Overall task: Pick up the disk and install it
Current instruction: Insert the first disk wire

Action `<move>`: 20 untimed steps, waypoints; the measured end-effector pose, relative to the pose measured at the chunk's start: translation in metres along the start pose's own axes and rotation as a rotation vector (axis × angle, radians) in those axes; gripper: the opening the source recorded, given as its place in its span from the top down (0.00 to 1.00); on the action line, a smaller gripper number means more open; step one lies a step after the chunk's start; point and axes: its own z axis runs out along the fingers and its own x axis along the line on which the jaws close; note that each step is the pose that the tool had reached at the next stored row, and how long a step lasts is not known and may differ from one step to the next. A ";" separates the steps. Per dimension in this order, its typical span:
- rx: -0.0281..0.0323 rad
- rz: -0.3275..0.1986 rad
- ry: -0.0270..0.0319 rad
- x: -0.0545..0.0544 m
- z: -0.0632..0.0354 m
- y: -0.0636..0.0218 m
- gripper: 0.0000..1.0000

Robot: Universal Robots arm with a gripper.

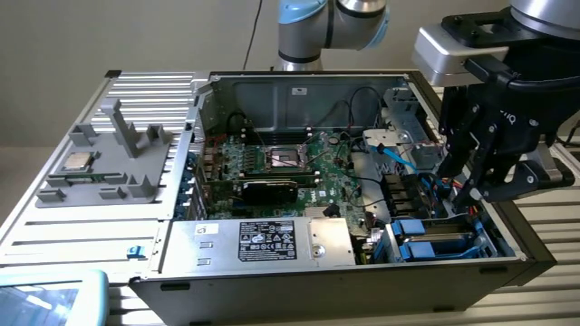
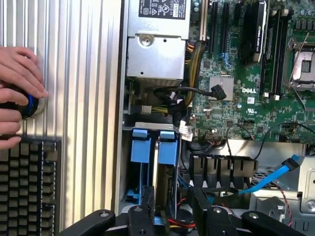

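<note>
The black multi-fingered pincer (image 1: 469,193) (image 2: 174,209) hangs over the drive-bay corner of the open black desktop computer case (image 1: 272,285), on the exterior view's right. Its fingers (image 2: 147,214) stand apart, released, with part of the blue drive carrier and loose red and yellow wires showing in the gap between them.

The flat silver-grey disk in its blue plastic carrier (image 1: 444,236) (image 2: 160,167) sits inside the bay at the near corner of the case. Its two blue end tabs are side by side, just beside the large silver power-supply box with a black label (image 1: 263,241) (image 2: 156,49). The pincer is directly above this bay; whether a fingertip touches the carrier cannot be told.

The green motherboard (image 1: 299,170) (image 2: 246,83) fills the middle of the case, and a bright blue flat cable (image 2: 275,177) runs near the bay.

On the ribbed metal worktop (image 1: 91,224) (image 2: 78,98), a grey moulded holder (image 1: 109,163) carries a small square silver chip (image 1: 77,161). A person's hand (image 2: 17,78) rests on a round black knob with a blue ring (image 2: 30,104), next to a black keyboard (image 2: 27,187)
</note>
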 end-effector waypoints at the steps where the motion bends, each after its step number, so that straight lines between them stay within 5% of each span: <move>1: -0.0026 0.000 -0.0039 0.001 0.0000 -0.0018 0.56; 7: -0.0176 0.001 -0.0209 0.003 0.0010 -0.0168 0.56; 14: -0.0161 0.004 -0.0864 0.018 0.0043 -0.0214 0.56; 20: -0.0274 0.001 -0.0955 0.031 0.0123 -0.0207 0.56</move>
